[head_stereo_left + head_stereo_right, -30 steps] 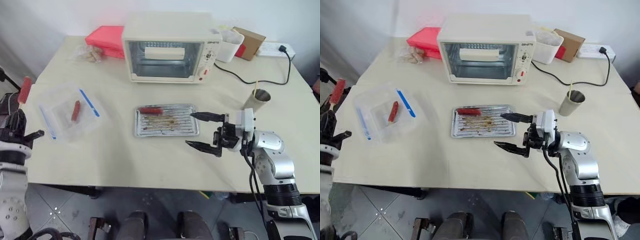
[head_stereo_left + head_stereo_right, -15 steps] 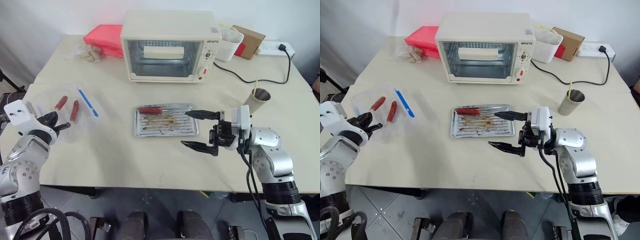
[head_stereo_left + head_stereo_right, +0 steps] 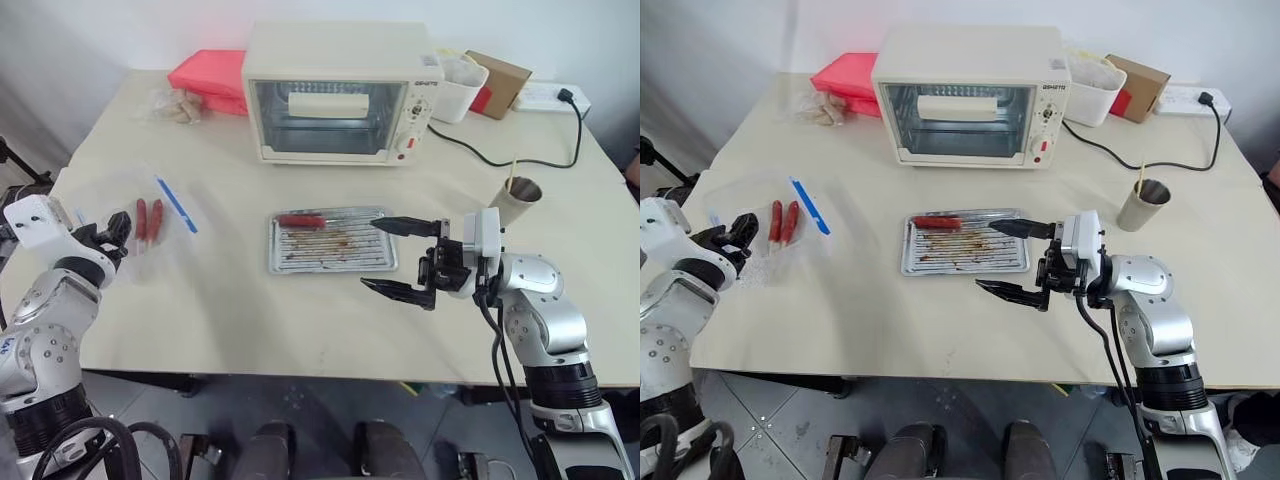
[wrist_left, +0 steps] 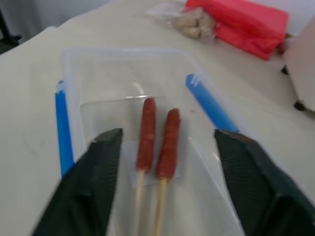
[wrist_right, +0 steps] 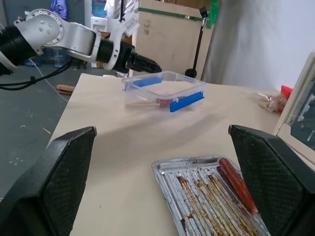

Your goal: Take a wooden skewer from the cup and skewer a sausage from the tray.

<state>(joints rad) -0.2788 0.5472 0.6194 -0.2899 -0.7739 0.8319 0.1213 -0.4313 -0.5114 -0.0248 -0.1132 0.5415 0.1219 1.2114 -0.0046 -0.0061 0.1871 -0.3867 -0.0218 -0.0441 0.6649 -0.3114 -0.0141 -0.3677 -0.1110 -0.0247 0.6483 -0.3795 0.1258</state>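
- Right gripper [image 3: 404, 257] hangs just off the near right corner of the tray [image 3: 377, 264], jaws spread wide, nothing between them.
- Left gripper [image 4: 165, 184] sits at the near edge of a clear box [image 4: 78, 69] on the table's left side; its fingers [image 4: 96, 182] stand apart and hold nothing. Two skewered sausages [image 4: 157, 145] lie side by side in the box, between the fingers but untouched.
- Cup [image 3: 522, 192] stands right of the tray, near the table's right edge, well apart from the right gripper. One skewer [image 3: 510, 177] leans in it, thin, pale and straight, its tip above the rim.
- One sausage [image 3: 300, 220] lies along the far left edge of the tray: short, slim, glossy red. The tray's ribbed bottom shows brown grease streaks.
- Judgement: step in hand is fetching a fresh skewer; the right gripper is the nearer one.
- To do it well: bring the right gripper over the cup, close on the stick above the rim, lift straight up so the cup does not tip.
- The stick is very thin; centre it between the pads before closing or it may slip out.
- Then drive it in along the sausage's length; the glossy skin may roll.
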